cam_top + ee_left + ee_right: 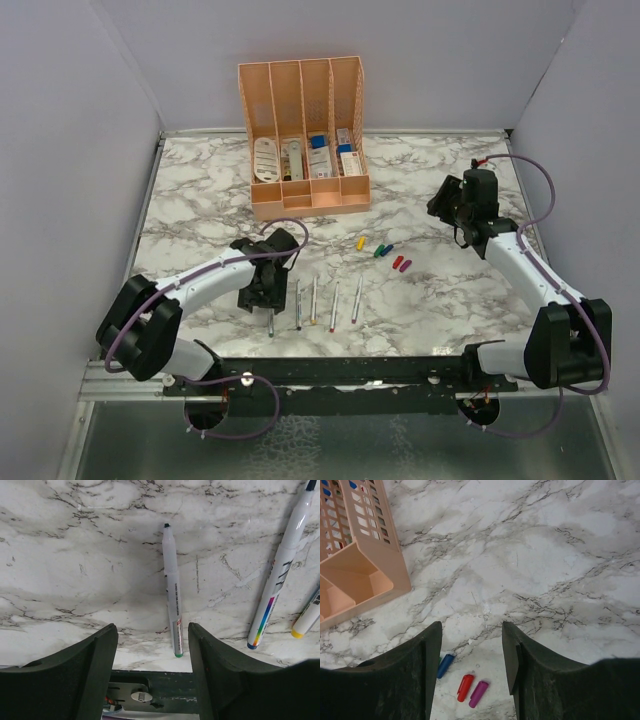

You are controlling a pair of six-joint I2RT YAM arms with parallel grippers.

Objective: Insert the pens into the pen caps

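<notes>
Five thin grey-white pens lie side by side near the table's front. The green-ended pen (270, 322) (172, 595) is leftmost, then the blue-ended pen (298, 303) (277, 575), the yellow-ended pen (314, 300) (305, 622) and two more (334, 302) (356, 298). My left gripper (262, 290) (151, 630) is open and empty, hovering over the green-ended pen, which lies between the jaws. The yellow cap (360, 243), green cap (378, 251), blue cap (386, 248) (445, 665), red cap (397, 263) (465, 687) and magenta cap (406, 264) (478, 693) lie mid-table. My right gripper (447, 205) (471, 630) is open and empty, raised to the right of and beyond the caps.
A peach organiser (303, 140) (360, 570) with stubby white and blue items stands at the back centre. Grey walls close in the marble table (200, 200) on the left, right and back. The dark metal rail (340, 370) runs along the near edge.
</notes>
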